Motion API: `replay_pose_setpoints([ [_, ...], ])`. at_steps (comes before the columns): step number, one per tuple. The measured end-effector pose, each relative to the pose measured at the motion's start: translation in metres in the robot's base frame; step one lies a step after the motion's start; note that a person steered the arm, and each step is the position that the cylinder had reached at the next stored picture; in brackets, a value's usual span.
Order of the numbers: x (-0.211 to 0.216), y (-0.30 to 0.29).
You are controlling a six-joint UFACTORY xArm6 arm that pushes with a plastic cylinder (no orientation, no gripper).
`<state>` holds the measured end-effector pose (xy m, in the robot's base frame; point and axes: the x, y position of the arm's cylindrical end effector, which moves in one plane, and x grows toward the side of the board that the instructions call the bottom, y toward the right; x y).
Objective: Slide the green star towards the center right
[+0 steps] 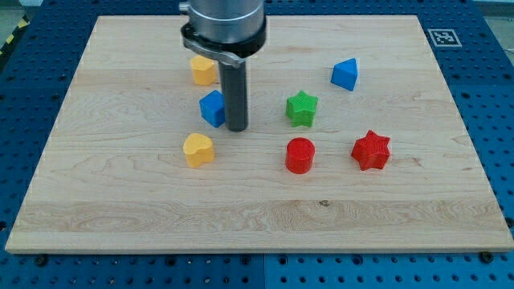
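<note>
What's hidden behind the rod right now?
My tip stands just right of the blue block, covering its right edge. The arm's body overlaps the yellow block at the top. Nothing else is covered.

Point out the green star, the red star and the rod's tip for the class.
green star [302, 107]: camera view, centre of its top face.
red star [371, 148]: camera view, middle of its top face.
my tip [237, 128]: camera view, rod's very lower end, beside the blue block [212, 107].

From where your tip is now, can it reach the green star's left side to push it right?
Probably yes. My tip sits left of the green star, beside the blue block, and the board between tip and star looks bare. No block stands in that gap.
</note>
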<state>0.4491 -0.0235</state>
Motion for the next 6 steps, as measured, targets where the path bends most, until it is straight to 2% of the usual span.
replay_pose_setpoints([
  [2, -0.018, 0.048],
  [4, -0.019, 0.106],
  [6, -0.020, 0.096],
])
